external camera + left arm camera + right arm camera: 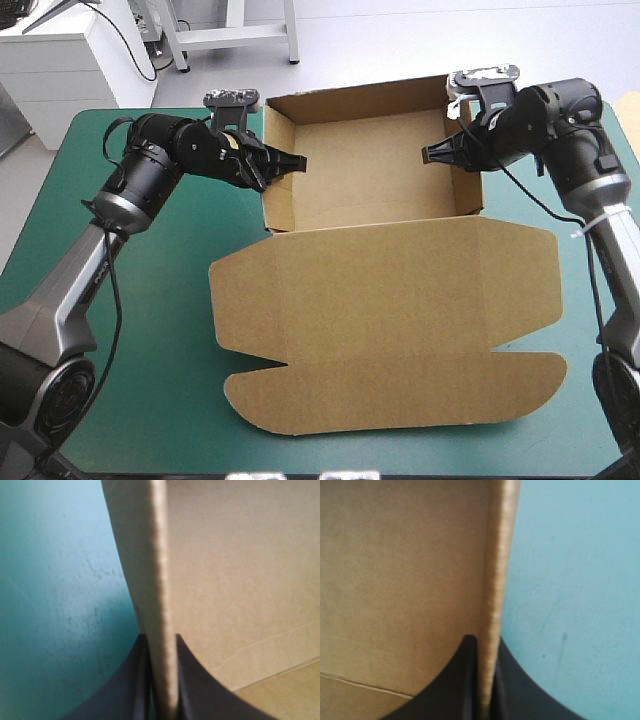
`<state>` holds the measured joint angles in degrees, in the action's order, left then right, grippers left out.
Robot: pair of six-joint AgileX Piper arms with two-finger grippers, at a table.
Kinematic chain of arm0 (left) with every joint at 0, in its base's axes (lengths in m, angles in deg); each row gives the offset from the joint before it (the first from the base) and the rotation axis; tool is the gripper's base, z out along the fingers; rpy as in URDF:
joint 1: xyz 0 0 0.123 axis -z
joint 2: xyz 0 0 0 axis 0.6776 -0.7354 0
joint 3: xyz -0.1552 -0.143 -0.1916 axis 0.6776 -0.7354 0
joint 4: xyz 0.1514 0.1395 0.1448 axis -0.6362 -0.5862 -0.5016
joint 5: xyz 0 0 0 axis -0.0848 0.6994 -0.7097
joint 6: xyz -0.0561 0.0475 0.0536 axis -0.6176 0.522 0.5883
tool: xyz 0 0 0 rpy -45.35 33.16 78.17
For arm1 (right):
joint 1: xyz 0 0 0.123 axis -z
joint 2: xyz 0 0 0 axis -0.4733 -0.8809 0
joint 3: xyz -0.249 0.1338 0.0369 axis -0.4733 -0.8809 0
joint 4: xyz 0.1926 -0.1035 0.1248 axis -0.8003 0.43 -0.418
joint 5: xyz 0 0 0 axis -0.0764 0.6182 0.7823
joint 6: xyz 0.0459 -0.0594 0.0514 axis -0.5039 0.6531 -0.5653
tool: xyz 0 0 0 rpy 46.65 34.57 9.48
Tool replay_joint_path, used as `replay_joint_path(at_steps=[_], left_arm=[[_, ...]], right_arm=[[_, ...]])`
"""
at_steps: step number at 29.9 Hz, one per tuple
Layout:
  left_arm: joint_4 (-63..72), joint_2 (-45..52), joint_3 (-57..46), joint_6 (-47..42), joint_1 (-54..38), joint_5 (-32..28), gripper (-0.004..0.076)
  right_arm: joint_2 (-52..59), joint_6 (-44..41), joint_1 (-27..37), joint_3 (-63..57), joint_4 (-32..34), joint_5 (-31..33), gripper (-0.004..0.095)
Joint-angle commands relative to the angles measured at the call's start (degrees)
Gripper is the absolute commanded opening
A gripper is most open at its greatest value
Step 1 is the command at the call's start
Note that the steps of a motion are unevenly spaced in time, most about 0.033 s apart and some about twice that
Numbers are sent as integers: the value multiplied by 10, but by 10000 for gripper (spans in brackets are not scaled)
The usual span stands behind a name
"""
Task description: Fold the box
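Note:
The brown box [370, 170] is held up as an open tray over the far middle of the table, its lid [390, 330] open toward the near edge. My left gripper [283, 160] is shut on the tray's left wall, one finger inside and one outside. My right gripper [440, 152] is shut on the right wall the same way. In the left wrist view the wall's edge [162, 605] runs up between the black fingers [130, 685]. The right wrist view shows the right wall's edge [497, 590] pinched between its fingers [462, 680].
Teal-green cover [150, 330] shows bare to the left of the lid and in a strip along the near edge. A white cabinet [60, 60] stands beyond the table's far left corner.

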<state>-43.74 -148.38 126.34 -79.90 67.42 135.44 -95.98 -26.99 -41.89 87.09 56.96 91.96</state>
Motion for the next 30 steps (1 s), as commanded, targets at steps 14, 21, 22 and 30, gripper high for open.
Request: replay_joint_path(at_steps=[14, 21, 22, 30], left_arm=[[-21, -90, 20, 59, 9, 91, -8], [-36, -119, 20, 59, 9, 95, -8], [-36, -120, 20, 59, 9, 95, -8], [-35, -121, 20, 61, 9, 99, -6]], right_arm=[[-126, -4, -5, 13, -76, 24, -21], [-154, 1, -5, 12, -73, 24, -20], [-156, 6, -5, 12, -73, 24, -20], [-157, 15, -5, 12, -69, 24, -15]])
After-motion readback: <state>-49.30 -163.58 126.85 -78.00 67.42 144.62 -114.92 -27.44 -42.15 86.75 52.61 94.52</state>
